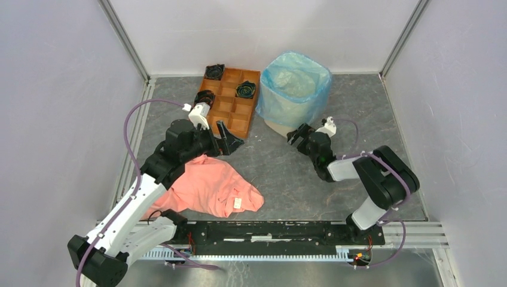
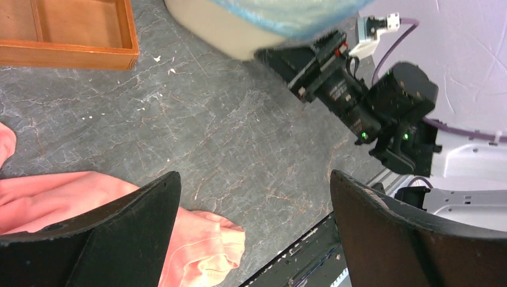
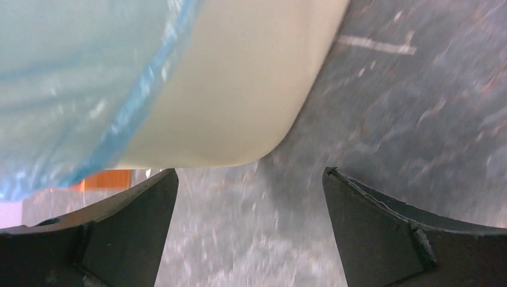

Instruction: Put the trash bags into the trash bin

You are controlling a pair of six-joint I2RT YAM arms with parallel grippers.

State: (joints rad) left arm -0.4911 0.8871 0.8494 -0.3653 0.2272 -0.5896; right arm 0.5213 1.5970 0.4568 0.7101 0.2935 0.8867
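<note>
Light-blue film, the trash bag (image 1: 294, 84), lines the trash bin (image 3: 239, 89) and drapes over its rim (likely to anchor it). The bin's base sits just ahead of the right gripper (image 3: 250, 179), jaws spread and empty. The left gripper (image 2: 254, 185) gapes empty too.

Wrinkled filmy plastic bag (image 1: 294, 89), smooth matt plastic bin (image 3: 239, 89), marbled grey matt table (image 1: 287, 176).

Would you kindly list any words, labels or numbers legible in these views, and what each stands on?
No text is legible in any view.
White tag on the salmon-pink garment: print too small to read.
</note>
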